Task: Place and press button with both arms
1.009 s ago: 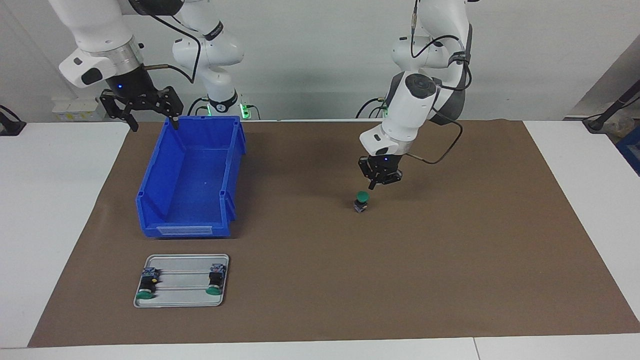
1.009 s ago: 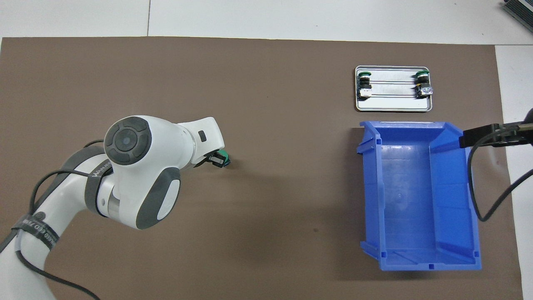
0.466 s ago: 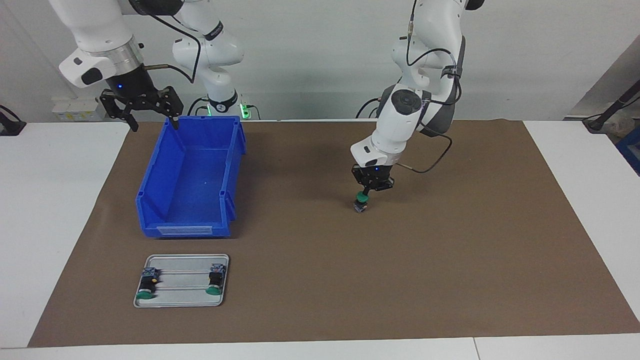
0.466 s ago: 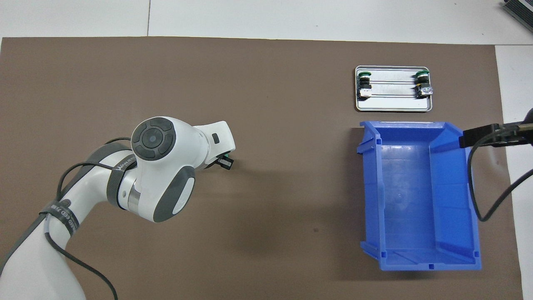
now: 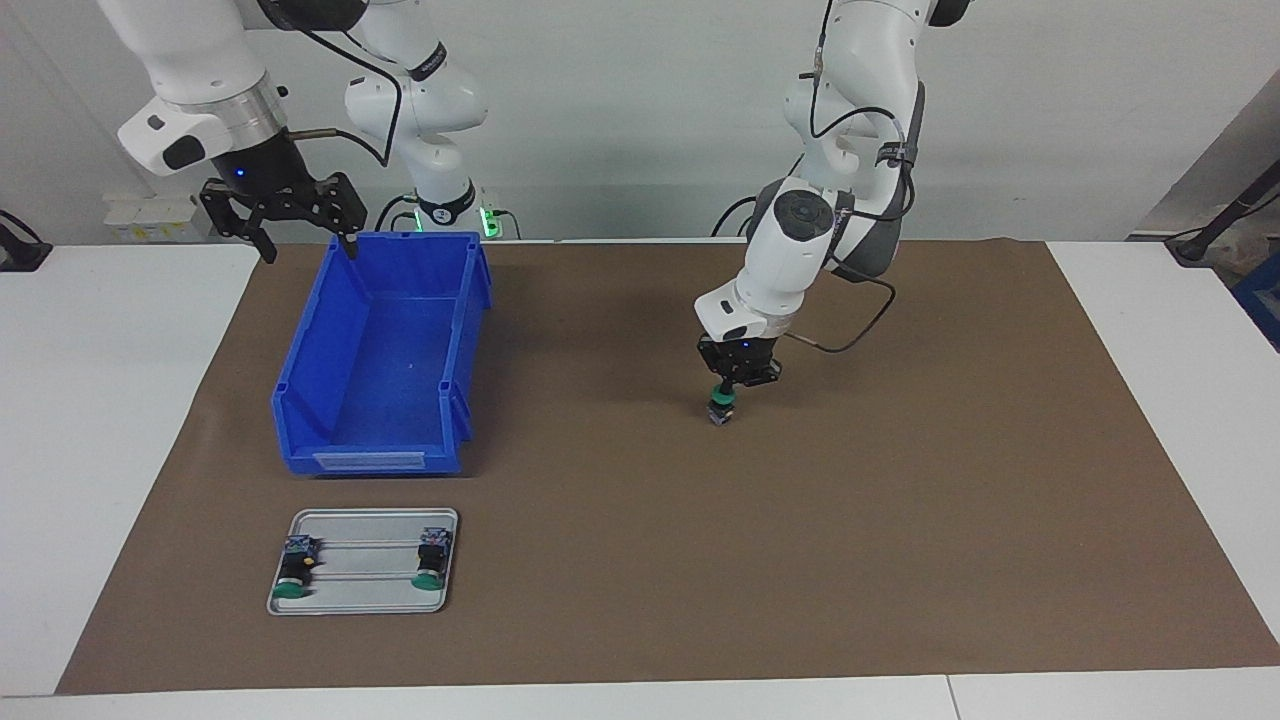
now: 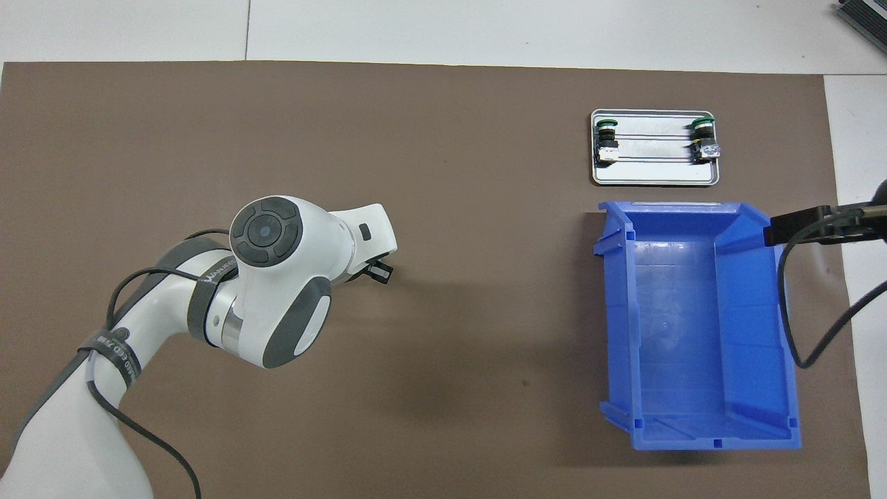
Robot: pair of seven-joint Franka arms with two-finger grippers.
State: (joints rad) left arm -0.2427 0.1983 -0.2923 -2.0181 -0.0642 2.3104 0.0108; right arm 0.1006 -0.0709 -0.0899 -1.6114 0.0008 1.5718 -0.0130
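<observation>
Near the facing view's centre, the green-capped black push-button (image 5: 721, 405) stands upright on the brown paper mat (image 5: 900, 520), touched from above by the left gripper (image 5: 730, 383), fingertips together. At upper left, the right gripper (image 5: 300, 247) is held wide apart over the blue plastic bin (image 5: 300, 400) rim.

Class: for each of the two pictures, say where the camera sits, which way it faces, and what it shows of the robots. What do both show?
Facing view: high across the table, facing the robots; both arms, left gripper on the button.
Overhead view: above the robots' end, looking steeply down; left arm hides the button.
Shared: blue bin, tray.
</observation>
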